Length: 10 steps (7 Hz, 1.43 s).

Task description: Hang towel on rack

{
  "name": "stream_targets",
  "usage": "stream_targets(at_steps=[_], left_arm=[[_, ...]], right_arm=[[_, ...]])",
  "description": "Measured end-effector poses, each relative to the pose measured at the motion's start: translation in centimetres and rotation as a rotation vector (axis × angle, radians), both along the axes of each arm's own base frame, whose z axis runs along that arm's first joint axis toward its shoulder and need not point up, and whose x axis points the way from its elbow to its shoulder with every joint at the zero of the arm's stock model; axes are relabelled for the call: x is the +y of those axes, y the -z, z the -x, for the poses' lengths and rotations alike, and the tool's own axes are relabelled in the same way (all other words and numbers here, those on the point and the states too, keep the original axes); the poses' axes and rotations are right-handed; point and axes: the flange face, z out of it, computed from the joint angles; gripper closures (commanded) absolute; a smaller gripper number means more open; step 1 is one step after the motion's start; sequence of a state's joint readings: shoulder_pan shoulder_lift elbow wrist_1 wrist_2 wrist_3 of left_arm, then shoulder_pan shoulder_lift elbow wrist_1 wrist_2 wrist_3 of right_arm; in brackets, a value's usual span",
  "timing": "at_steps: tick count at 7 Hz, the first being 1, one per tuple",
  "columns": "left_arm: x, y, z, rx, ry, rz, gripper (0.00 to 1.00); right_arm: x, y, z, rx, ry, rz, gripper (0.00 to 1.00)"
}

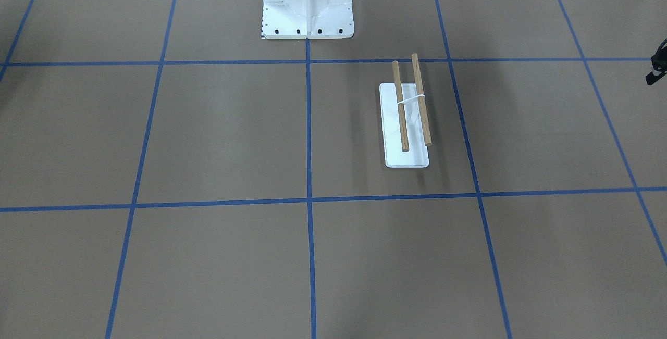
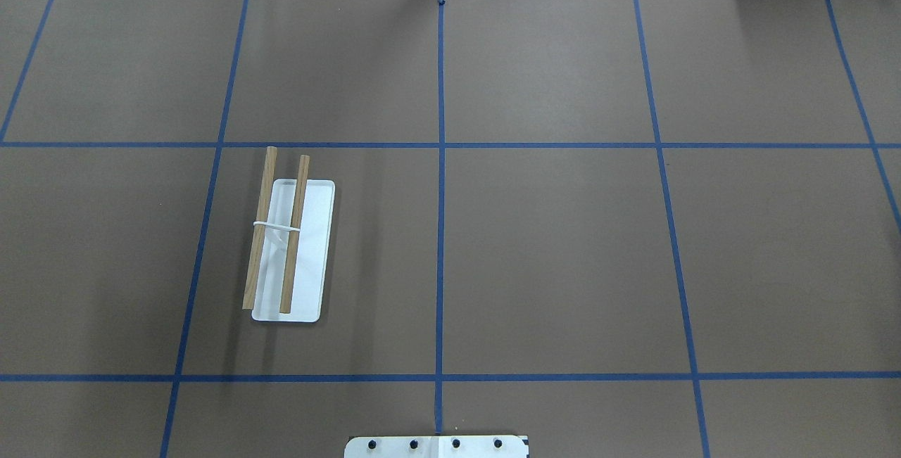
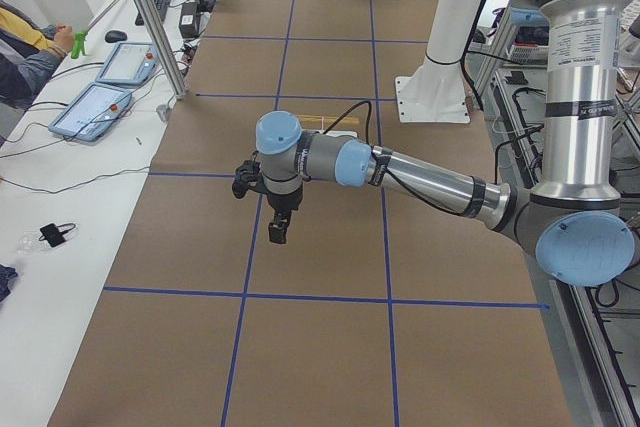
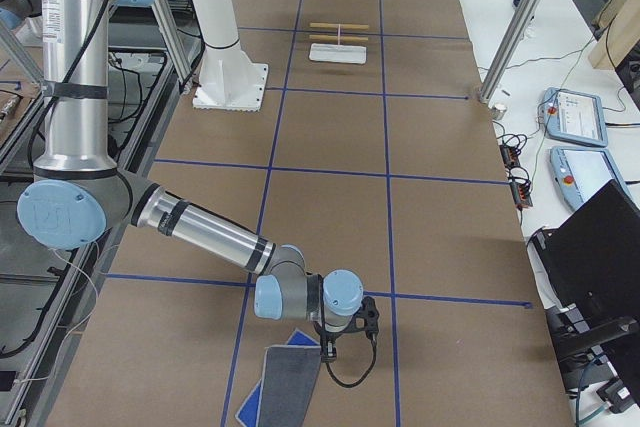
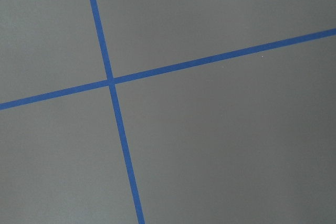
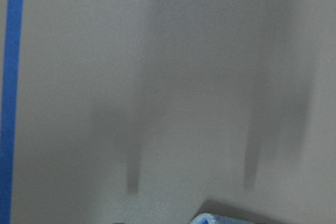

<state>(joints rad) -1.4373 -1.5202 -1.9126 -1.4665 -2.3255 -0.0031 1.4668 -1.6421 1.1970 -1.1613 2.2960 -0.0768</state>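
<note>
The rack stands on the table's left half, its white base under two parallel wooden dowels; it also shows in the front view and far off in the right side view. The towel lies flat at the table's right end, dark grey with a blue corner showing. A blue edge of the towel shows at the bottom of the right wrist view. My right gripper hangs at the towel's far corner; it is mostly open. My left gripper hovers above bare table beside the rack; I cannot tell its state.
The large white bolted pedestal stands at the robot's side of the table. Blue tape lines divide the brown table into squares. Tablets and cables lie on the white bench beside an operator.
</note>
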Motion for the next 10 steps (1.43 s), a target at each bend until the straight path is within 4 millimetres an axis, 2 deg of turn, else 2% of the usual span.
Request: stream_targets(at_steps=[3,5,6,7,9,10], left_arm=[[0.0,0.2,0.0,0.001,0.001,-0.004,0.02],[0.0,0.2,0.0,0.001,0.0,-0.005,0.02],[0.0,0.2,0.0,0.001,0.0,-0.005,0.02],[0.0,0.2,0.0,0.001,0.0,-0.004,0.02],[0.0,0.2,0.0,0.001,0.0,-0.005,0.02],[0.0,0.2,0.0,0.001,0.001,-0.005,0.02]], right_arm=[[0.5,-0.7,-0.1,-0.01,0.138,-0.097,0.21],[0.2,-1.3,0.2,-0.019,0.219,-0.149,0.23],[-0.2,-1.7,0.2,-0.017,0.236,-0.156,0.35],[-0.6,-1.9,0.3,-0.014,0.243,-0.158,0.52],[-0.7,-2.1,0.2,-0.012,0.246,-0.155,1.0],[-0.5,-2.2,0.2,-0.011,0.244,-0.15,1.0]])
